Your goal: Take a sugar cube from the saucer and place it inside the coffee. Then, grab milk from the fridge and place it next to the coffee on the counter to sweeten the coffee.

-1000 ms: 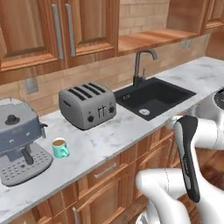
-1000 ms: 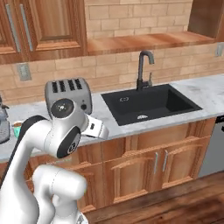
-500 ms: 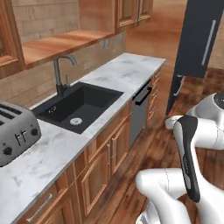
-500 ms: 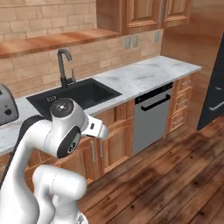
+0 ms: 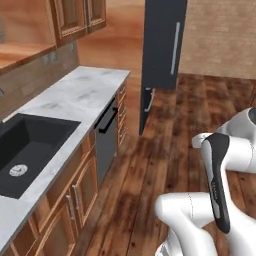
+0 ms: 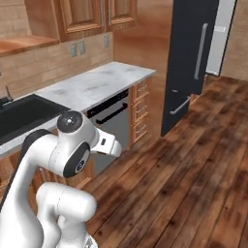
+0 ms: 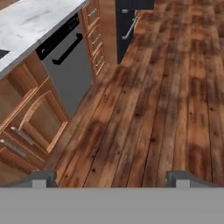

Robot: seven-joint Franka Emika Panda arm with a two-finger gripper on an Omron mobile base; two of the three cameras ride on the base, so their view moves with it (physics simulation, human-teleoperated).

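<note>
While the hand (image 7: pixel 112 177) is wide open and holds nothing, the fridge (image 6: pixel 193 53) stands just past the counter (image 6: pixel 97 85) end. Its grey bar handle (image 6: pixel 199 51) looks stiff and smooth; grasping mid-length seems best.

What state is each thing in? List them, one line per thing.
fridge: door open, bar handle facing out.
dishwasher: door shut.
counter: bare marble on this stretch.
sink: dry, nothing in the basin.
drawers: all pushed in.
cabinet door: shut.
gripper: fingers spread wide, holding nothing, over the wood floor.
</note>
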